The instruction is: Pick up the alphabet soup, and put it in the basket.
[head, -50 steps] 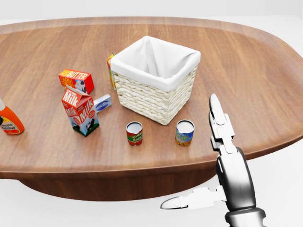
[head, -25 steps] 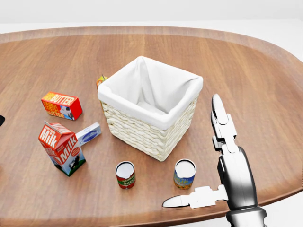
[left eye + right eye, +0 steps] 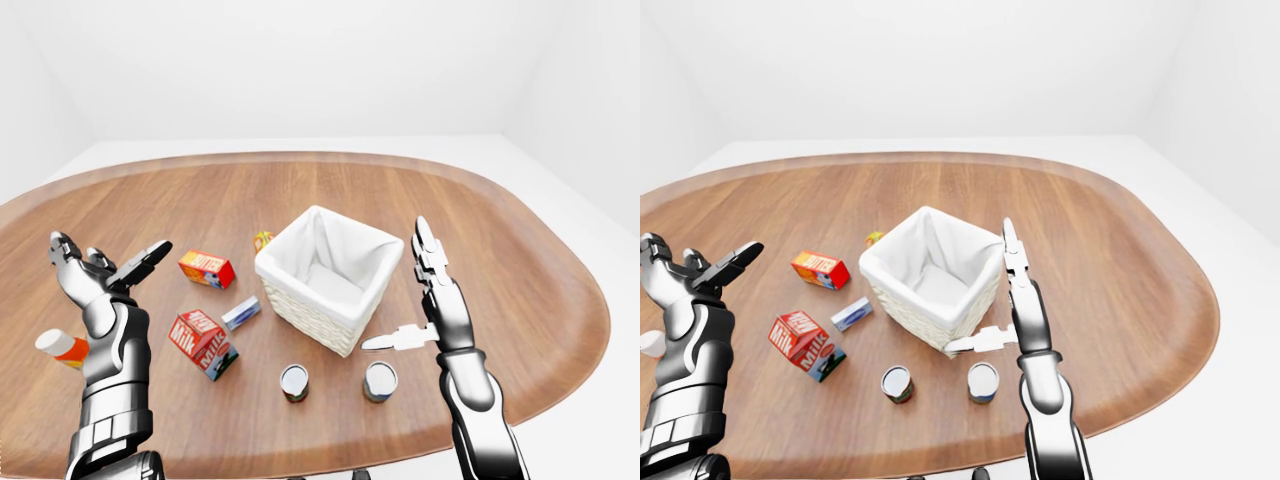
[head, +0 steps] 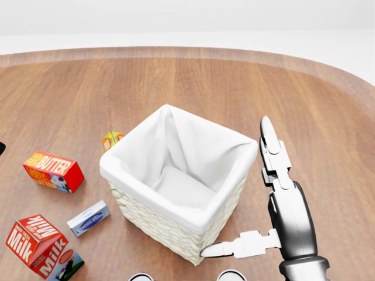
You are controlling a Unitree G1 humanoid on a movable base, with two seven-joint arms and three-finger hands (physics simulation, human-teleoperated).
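The alphabet soup can (image 3: 379, 380), with a blue and yellow label, stands upright on the wooden table (image 3: 520, 270) just below the white-lined wicker basket (image 3: 310, 318) in the left-eye view. In the head view only its top (image 4: 232, 275) shows at the bottom edge. My right hand (image 3: 400, 292) is open and empty, fingers pointing up beside the basket's right corner, thumb above the can and apart from it. My left hand (image 3: 106, 262) is open and empty, raised at the left.
A red-labelled can (image 3: 294, 381) stands left of the soup can. A milk carton (image 3: 203, 343), a butter box (image 3: 207, 268), a small blue-white box (image 3: 241, 312) and an orange bottle (image 3: 62, 346) lie left of the basket. A small yellow box (image 3: 263, 239) sits behind it.
The camera has moved closer over the table: the basket grew and everything slid down the head view, the two cans to its bottom edge. My right hand keeps its open pose.
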